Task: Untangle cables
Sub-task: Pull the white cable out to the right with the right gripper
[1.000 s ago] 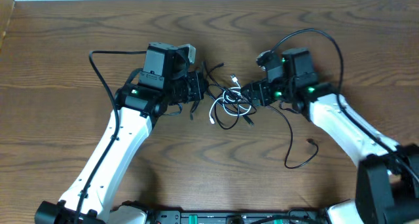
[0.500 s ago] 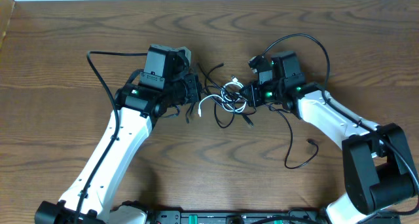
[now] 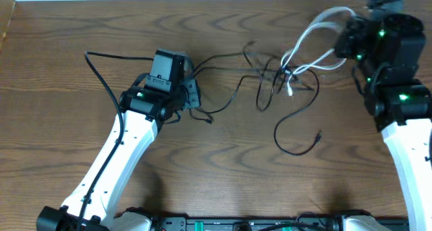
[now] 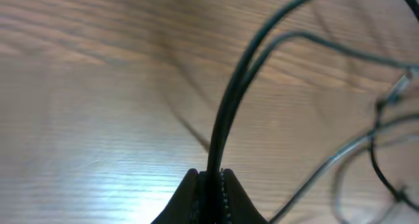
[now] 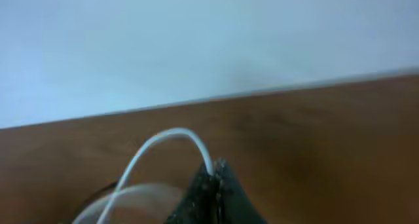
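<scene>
The cables (image 3: 270, 75) run in a loose span across the far half of the table (image 3: 223, 177), between my 2 hands. My left hand (image 4: 211, 185) is pinched fully closed on 2 black cords (image 4: 229, 112). My right hand (image 3: 343, 45), close to the table's far edge near the right corner, is clamped on the white cord (image 5: 177, 131). 1 loose black cord (image 3: 317, 136) trails toward me, and bare wood spreads over the near half between my arms.
</scene>
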Motion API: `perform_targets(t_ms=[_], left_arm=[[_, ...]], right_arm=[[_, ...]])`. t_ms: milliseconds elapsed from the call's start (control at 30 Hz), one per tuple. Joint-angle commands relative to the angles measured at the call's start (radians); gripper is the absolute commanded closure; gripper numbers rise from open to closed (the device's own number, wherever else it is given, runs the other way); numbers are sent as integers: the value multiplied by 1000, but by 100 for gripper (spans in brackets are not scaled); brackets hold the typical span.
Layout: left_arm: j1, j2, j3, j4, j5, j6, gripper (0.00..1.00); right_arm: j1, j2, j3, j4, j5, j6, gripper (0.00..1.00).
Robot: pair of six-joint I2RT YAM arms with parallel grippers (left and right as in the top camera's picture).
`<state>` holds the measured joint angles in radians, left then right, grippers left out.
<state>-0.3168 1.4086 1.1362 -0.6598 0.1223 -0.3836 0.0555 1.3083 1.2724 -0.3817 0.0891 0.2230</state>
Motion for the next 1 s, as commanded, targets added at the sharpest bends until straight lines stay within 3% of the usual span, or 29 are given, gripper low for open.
perform_targets(t_ms=[0, 100, 200, 400, 567, 733, 967], left_arm=[[5, 11, -3, -43, -285, 17, 92], [41, 11, -3, -61, -409, 5, 92], [155, 11, -3, -61, -408, -79, 92], [269, 11, -3, -58, -366, -135, 92], [277, 11, -3, -53, -321, -135, 92], [277, 11, -3, -56, -422, -135, 92], [292, 11, -3, -47, -446, -158, 92]], right_arm=[[-61, 1, 3, -60, 225, 72, 99], [-156, 3, 3, -133, 325, 96, 99], [-277, 3, 3, -184, 329, 122, 99], [-409, 7, 2, -228, 281, 181, 99], [-418, 10, 2, -240, 259, 181, 99], [-463, 39, 2, -241, 539, 200, 99], [-638, 106, 2, -283, 507, 270, 99]])
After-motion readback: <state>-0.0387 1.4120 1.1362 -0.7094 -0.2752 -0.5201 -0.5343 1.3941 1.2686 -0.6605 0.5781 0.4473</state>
